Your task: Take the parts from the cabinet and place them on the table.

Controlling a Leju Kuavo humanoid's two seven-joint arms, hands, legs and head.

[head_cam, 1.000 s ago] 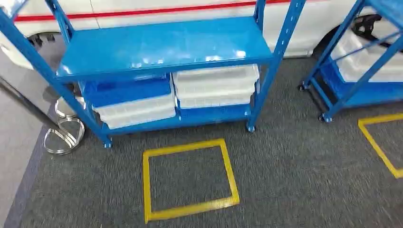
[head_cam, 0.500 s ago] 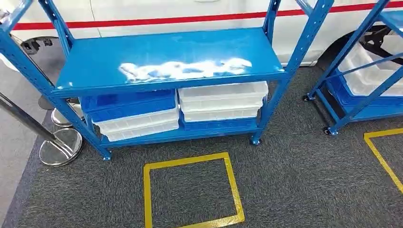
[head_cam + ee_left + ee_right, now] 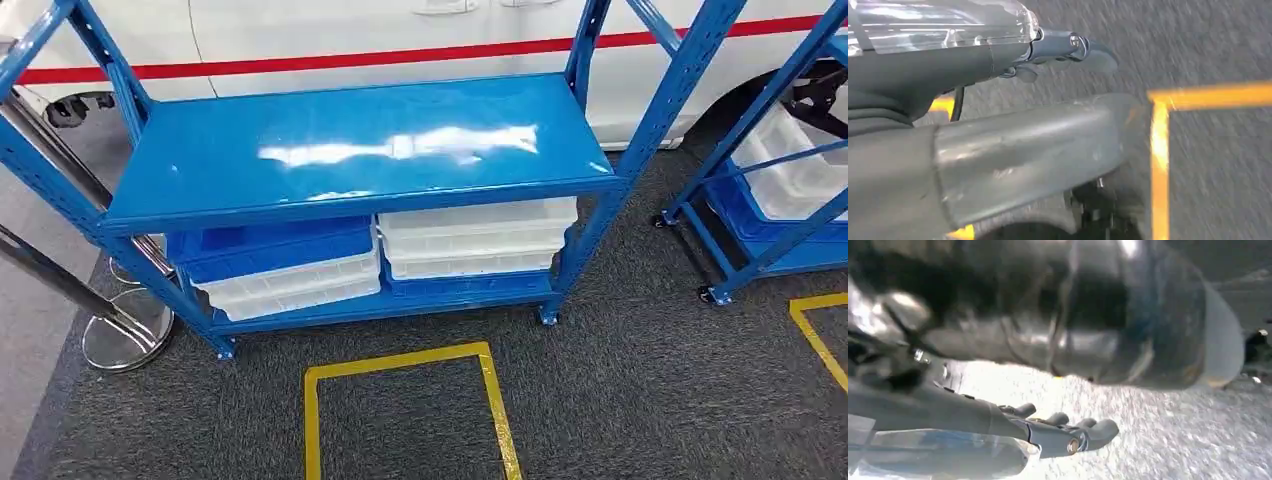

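The robot looks down at the blue cabinet point(image 3: 360, 190), and the step now seems to be getting close enough to reach it. To do this well, it should stand square on the yellow box point(image 3: 405, 410) taped on the grey carpet point(image 3: 640, 380), so both arms can reach the low shelf. The parts should be in the white trays point(image 3: 475, 235) and blue tray point(image 3: 270, 245) stacked on that low shelf, under the bare top shelf. The left hand point(image 3: 1068, 50) hangs over the carpet with its fingers a little bent and apart, holding nothing. The right hand point(image 3: 1068, 432) hangs the same way, fingers loose, touching nothing
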